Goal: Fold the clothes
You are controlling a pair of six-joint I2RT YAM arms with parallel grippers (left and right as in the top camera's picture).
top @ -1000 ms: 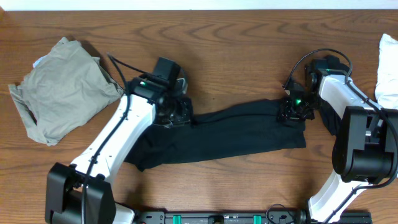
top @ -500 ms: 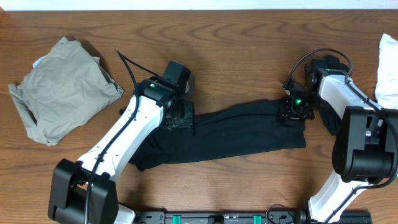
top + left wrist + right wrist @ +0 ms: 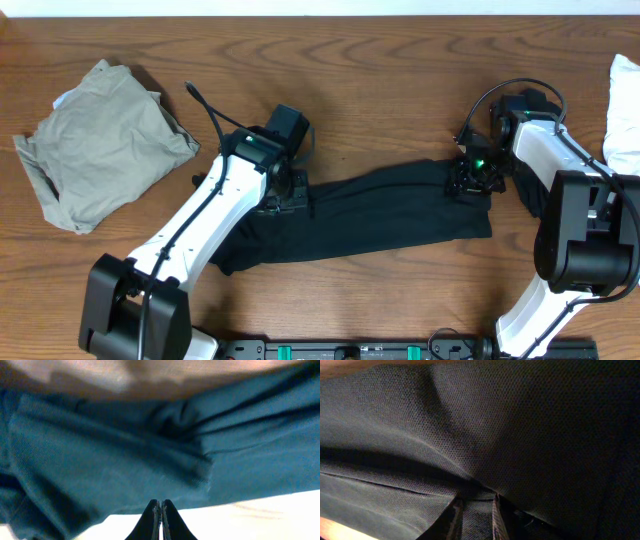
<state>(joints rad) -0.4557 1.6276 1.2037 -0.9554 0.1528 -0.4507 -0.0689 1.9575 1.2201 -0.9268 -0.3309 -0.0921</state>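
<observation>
Here, the left gripper (image 3: pixel 160 512) has its two dark fingers pressed tip to tip with no gap. The tips hover well above the long black trouser-like fabric garment (image 3: pixel 390 210). It sits over the garment's rumpled left part, probably because that is the end to be gathered for a fold.

The right gripper (image 3: pixel 475 515) has its jaws only narrowly apart, with a ridge of the black fabric pinched between them, so it grips the garment's right end. That hold looks meant to anchor the cloth and stretch it straight while the other arm works.

Between the two arms the garment lies drawn out in a long band across the middle of the brown wooden table (image 3: pixel 380 60), sagging lower on the left, and it is not yet doubled over.

The crumpled khaki-grey fabric garment (image 3: pixel 95 145) sits bunched at the far left, well apart, likely awaiting its turn. A white cloth (image 3: pixel 626 110) shows at the right edge, partly out of view.
</observation>
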